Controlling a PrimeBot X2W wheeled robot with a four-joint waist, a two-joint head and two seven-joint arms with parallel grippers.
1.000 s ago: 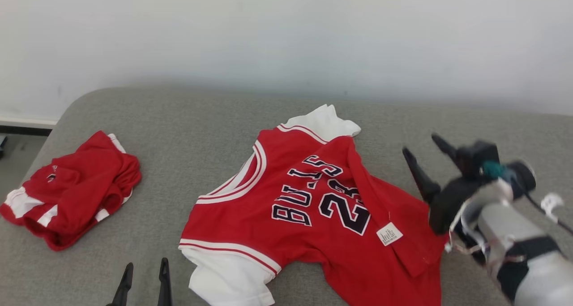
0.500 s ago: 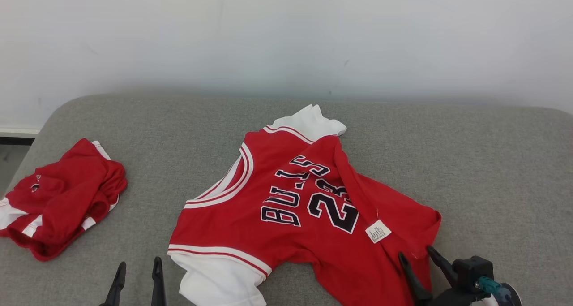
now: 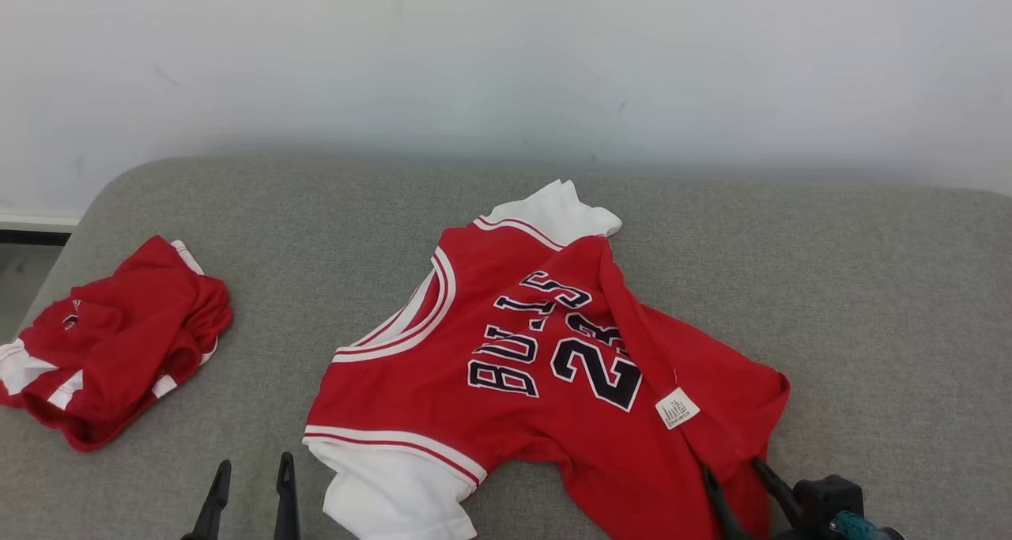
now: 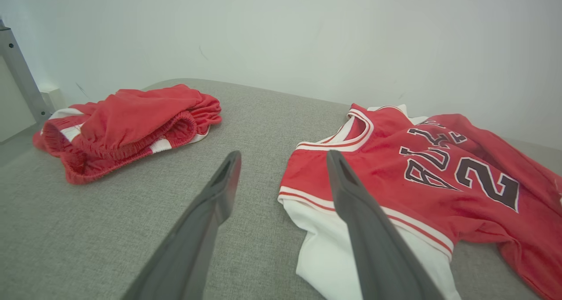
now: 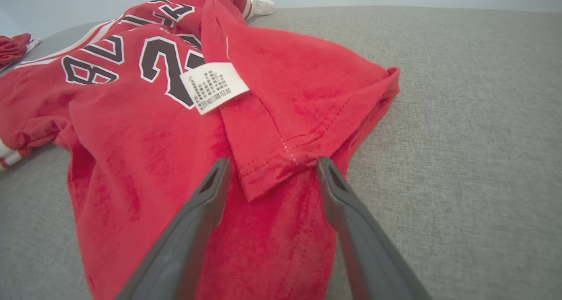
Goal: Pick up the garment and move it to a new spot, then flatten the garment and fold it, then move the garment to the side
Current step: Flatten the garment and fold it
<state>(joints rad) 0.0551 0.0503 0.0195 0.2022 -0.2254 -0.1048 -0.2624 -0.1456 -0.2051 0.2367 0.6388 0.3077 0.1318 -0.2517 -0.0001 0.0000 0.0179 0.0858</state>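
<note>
The garment, a red jersey [image 3: 443,382] with white sleeves and dark "BULLS 23" lettering, lies crumpled on the grey cushion, its right side folded over so a white label [image 3: 677,408] shows. My right gripper [image 3: 731,469] stands open at the jersey's near right hem; in the right wrist view the folded hem corner [image 5: 281,155] lies between the fingers of that gripper [image 5: 273,161], which hold nothing. My left gripper [image 3: 254,465] is open and empty, just left of the near white sleeve [image 4: 325,251], which the left wrist view shows beside that gripper [image 4: 283,157].
A second red garment with white stripes [image 3: 118,342] is bunched at the cushion's left end, also seen in the left wrist view [image 4: 131,115]. The grey cushion [image 3: 870,303] ends at a white wall behind. Bare cushion lies right of the jersey.
My right arm has drawn back from beside the jersey's right edge to the near right hem, staying open. The head camera shifted slightly. The jersey and left gripper have not moved.
</note>
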